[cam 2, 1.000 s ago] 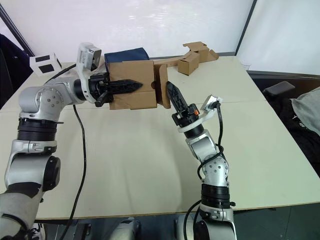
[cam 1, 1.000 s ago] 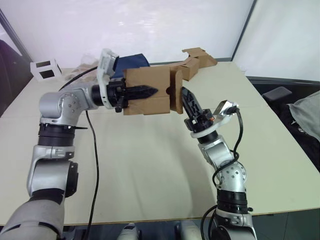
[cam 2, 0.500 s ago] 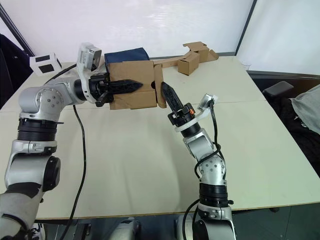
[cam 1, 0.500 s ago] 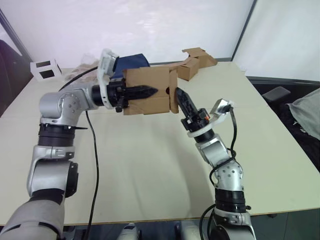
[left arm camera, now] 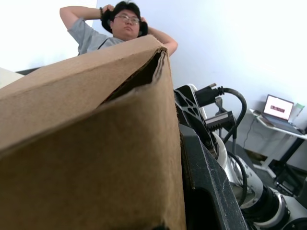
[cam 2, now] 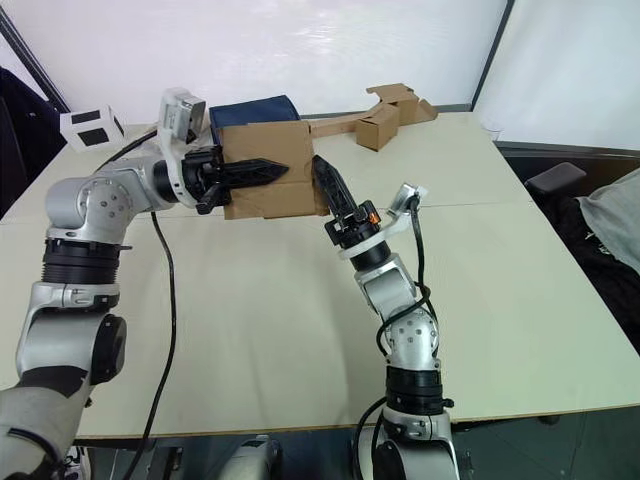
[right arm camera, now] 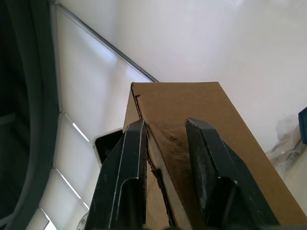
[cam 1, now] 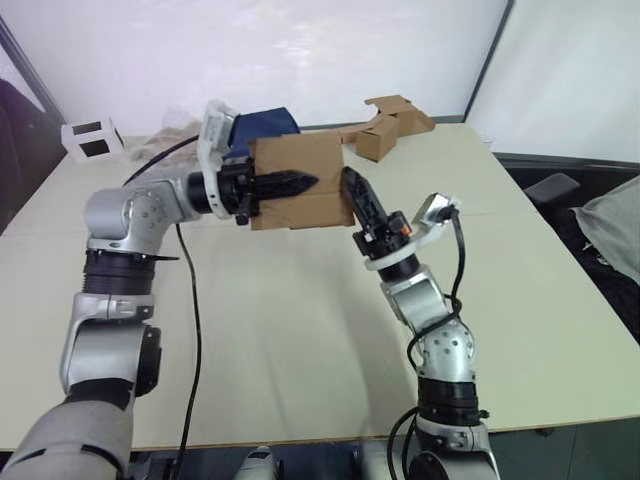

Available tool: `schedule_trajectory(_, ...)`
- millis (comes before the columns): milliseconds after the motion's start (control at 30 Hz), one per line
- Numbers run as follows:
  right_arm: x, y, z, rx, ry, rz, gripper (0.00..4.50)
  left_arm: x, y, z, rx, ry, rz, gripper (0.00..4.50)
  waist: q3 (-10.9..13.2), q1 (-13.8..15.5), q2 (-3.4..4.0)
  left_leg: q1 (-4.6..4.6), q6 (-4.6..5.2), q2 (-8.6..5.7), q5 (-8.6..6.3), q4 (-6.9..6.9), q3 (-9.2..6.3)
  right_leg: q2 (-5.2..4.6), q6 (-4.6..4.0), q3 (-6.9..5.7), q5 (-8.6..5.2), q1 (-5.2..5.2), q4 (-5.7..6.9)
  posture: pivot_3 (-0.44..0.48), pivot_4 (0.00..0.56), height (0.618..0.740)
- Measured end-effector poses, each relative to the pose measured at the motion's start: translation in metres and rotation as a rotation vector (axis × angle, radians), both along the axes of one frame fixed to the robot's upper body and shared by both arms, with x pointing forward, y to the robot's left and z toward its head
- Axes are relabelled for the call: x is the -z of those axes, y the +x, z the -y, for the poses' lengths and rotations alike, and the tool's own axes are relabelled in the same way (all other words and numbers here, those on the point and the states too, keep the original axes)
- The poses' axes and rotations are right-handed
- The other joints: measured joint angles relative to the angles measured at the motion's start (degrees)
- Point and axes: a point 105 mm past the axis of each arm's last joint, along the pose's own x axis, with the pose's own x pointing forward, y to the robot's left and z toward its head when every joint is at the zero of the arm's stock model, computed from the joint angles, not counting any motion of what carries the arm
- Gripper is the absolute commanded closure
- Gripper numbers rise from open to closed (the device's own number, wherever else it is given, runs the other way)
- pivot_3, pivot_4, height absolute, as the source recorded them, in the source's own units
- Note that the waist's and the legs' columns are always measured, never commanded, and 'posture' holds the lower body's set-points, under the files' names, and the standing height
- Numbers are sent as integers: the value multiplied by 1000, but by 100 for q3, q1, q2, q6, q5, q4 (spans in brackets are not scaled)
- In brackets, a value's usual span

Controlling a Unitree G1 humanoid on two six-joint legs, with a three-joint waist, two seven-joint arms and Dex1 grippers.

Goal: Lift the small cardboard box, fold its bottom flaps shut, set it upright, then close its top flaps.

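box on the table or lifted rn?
Lifted. The box hangs above the table, the left gripper clamped on its near wall and the right gripper pressed against its end.

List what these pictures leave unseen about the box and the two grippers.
- Small cardboard box: its far side and inside are hidden in the eye views by its own near wall.
- Left gripper: one finger lies across the near wall; the other is hidden by the box.
- Right gripper: jaws open at a box flap; the right wrist view does not settle whether they touch it.
- Left wrist view: the box wall blocks most of the scene.
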Motion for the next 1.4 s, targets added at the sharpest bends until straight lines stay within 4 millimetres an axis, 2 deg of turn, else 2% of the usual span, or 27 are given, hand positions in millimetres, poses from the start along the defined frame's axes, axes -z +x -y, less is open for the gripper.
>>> schedule_trajectory(333, -1, 2, 3, 24, 17, -7, 3222, 2, 8, 4, -21, -38, -6, 4500, 0, -6, 0, 0, 0, 0, 0, 0, 0, 0, 0, 0, 0, 0, 0, 0, 150, 740)
schedule_trajectory(633, -2, 5, 7, 64, 28, -20, 3222, -5, 16, 1, -70, -85, 17, 4500, 0, -4, 0, 0, 1, 0, 0, -1, 0, 0, 0, 0, 0, 0, 0, 0, 150, 740)
schedule_trajectory(800, -3, 6, 2, 63, 23, -16, 3222, -4, 17, 8, -64, -101, 15, 4500, 0, -10, 0, 0, 0, 0, 0, -1, 0, 1, 0, 0, 0, 0, 0, 0, 150, 740)
schedule_trajectory(1233, -2, 5, -2, 53, 7, -6, 3222, -4, 17, 4, -77, -98, 19, 4500, 0, -9, 0, 0, -4, 0, 2, -1, 0, 1, 0, 0, 0, -1, 0, 0, 150, 740)
schedule_trajectory(1400, 0, 0, 5, 30, -66, 20, 3222, -7, 12, 3, -56, -83, 27, 4500, 0, -2, 0, 0, -4, 0, 2, -1, 0, 0, 0, 0, 0, 0, 0, 0, 150, 740)
